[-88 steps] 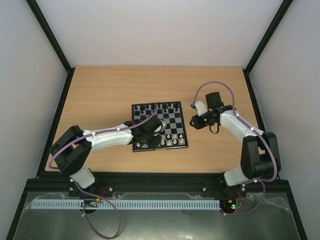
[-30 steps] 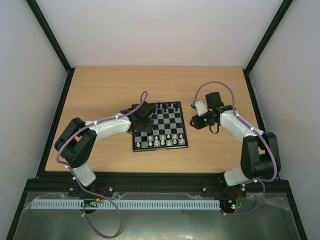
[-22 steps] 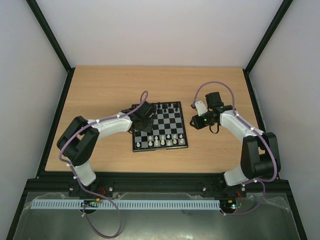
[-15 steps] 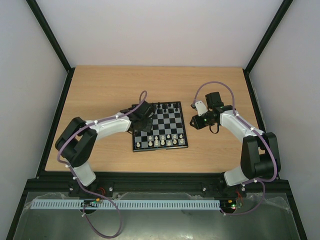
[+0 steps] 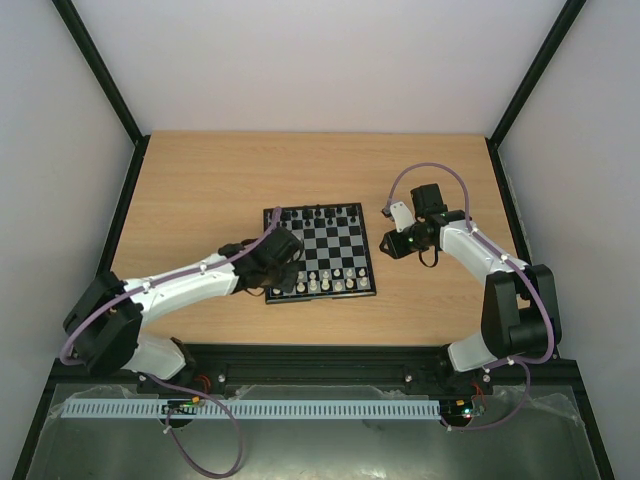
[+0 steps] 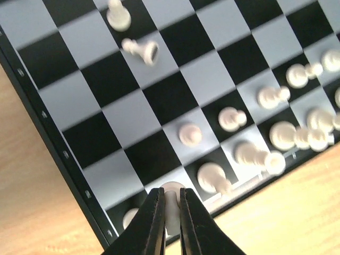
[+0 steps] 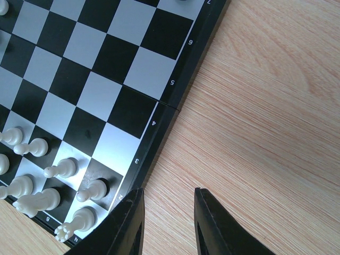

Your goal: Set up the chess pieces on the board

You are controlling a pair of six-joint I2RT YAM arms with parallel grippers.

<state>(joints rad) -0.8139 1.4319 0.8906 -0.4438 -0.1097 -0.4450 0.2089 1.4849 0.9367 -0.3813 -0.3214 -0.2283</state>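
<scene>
Board (image 7: 175, 101) rim numerals 2–6 legible, 7 cut off. Left tool (image 6: 170, 197) clenched on cream piece (image 6: 171, 187), base hidden. Right tool (image 7: 169, 194) released, over desk (image 7: 265, 133) beside rim.

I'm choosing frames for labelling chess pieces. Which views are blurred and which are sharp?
Left wrist view: the left pincer and the white piece it grips look crisp, but the other white pieces are smeared, likely motion blur. Right wrist view: sharp; the table grain and the board rim numbers read clearly. Top view: evenly lit, no glare, yet pieces are too small to tell apart.
</scene>
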